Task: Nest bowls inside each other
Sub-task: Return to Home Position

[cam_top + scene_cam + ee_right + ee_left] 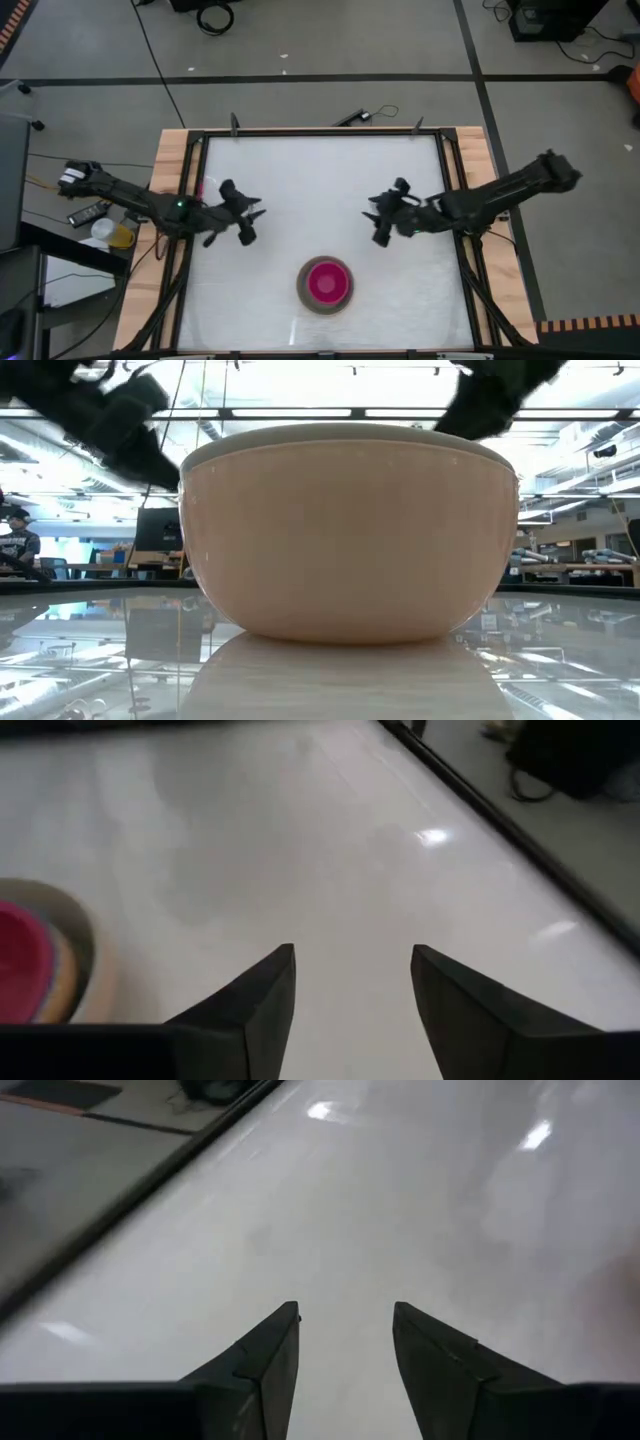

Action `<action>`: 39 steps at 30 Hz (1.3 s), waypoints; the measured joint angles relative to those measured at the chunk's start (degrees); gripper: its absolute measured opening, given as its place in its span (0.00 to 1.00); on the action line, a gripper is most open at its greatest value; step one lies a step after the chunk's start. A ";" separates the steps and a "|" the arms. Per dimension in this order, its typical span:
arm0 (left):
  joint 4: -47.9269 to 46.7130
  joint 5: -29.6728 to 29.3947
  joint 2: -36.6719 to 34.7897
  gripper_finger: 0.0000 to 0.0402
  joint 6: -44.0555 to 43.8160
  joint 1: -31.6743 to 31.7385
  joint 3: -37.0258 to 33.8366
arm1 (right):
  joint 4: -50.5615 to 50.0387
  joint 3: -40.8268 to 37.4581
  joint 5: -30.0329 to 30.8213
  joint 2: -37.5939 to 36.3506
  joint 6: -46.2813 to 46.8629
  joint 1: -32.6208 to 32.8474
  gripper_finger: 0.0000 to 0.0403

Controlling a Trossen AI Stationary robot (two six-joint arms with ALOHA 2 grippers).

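Note:
The bowls stand as one nested stack near the table's front edge: a small red-magenta bowl (326, 281) sits inside a larger beige bowl (304, 290), whose base rests on the white tabletop (350, 540). The right wrist view shows the stack's beige rim (88, 955) and red inside (22, 965). My left gripper (252, 225) hovers open over the left middle of the table, left of and beyond the stack (345, 1315). My right gripper (374, 220) hovers open over the right middle, right of and beyond the stack (352, 952). Neither gripper has anything between its fingers.
A black frame (190, 200) and wooden side strips (170, 160) border the white tabletop (320, 170). Free surface lies between and beyond the two grippers. A person (15, 540) sits far off in the room at the low view's left.

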 joint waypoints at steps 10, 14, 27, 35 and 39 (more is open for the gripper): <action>40.41 13.81 -9.91 0.41 8.83 5.93 -23.00 | 57.05 -34.86 -3.60 -14.30 -9.98 0.75 0.47; 37.90 22.27 -11.15 0.41 13.46 11.71 -18.73 | 63.49 -36.85 1.16 -18.58 -14.28 -0.41 0.43; 15.23 35.62 -27.55 0.41 18.41 21.16 -10.80 | 32.22 -35.43 -2.85 -46.68 -12.43 -1.08 0.28; 22.61 35.64 -36.72 0.41 12.79 21.22 -22.27 | 34.74 -42.14 -5.85 -51.59 -6.83 -0.93 0.28; 21.16 35.04 -40.05 0.41 12.63 21.65 -22.42 | 34.23 -42.42 -5.86 -53.19 -9.13 -0.93 0.28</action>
